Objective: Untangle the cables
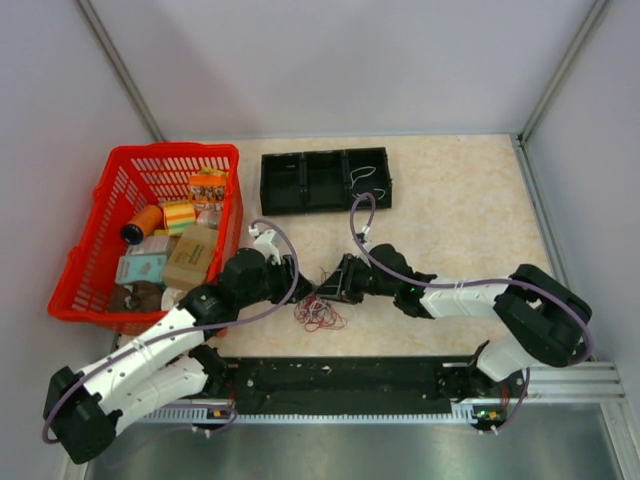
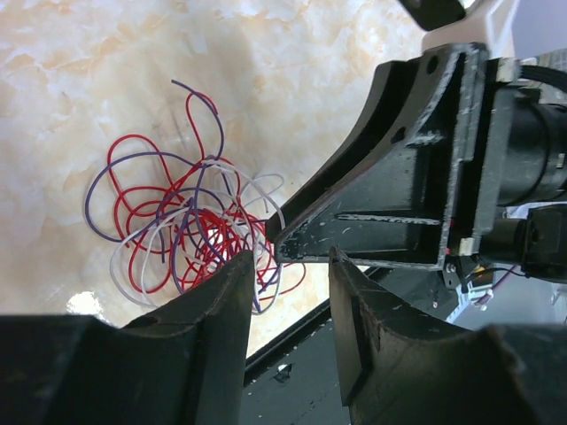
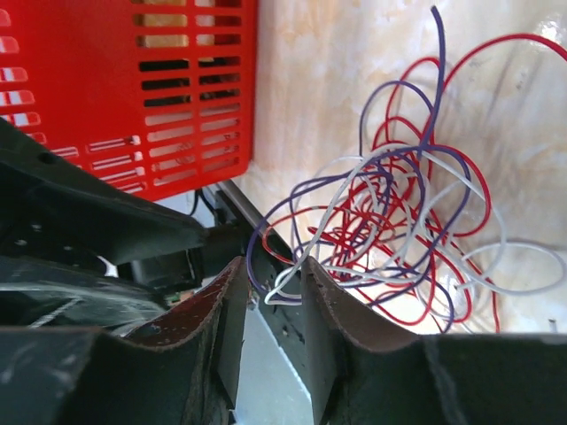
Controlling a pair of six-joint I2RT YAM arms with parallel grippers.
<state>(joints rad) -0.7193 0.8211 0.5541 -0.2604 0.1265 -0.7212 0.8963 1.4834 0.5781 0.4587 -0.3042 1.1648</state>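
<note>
The cables (image 1: 320, 314) are a small tangle of thin red, white and purple wires lying on the marbled table just ahead of the front rail. Both grippers meet right above its far edge. My left gripper (image 1: 301, 286) is open, its fingers straddling the tangle's edge (image 2: 177, 217) with no wire between them. One finger (image 2: 354, 195) of the right gripper points into that gap. My right gripper (image 3: 273, 276) is open too, with a white and a purple loop (image 3: 285, 297) lying across the gap at its fingertips. The rest of the tangle (image 3: 399, 221) spreads beyond.
A red basket (image 1: 90, 262) of packets and a spool sits at the left, close behind the left arm, and shows in the right wrist view (image 3: 177, 88). A black divided tray (image 1: 325, 180) with a few white wires stands at the back. A black rail (image 1: 340, 380) runs along the front.
</note>
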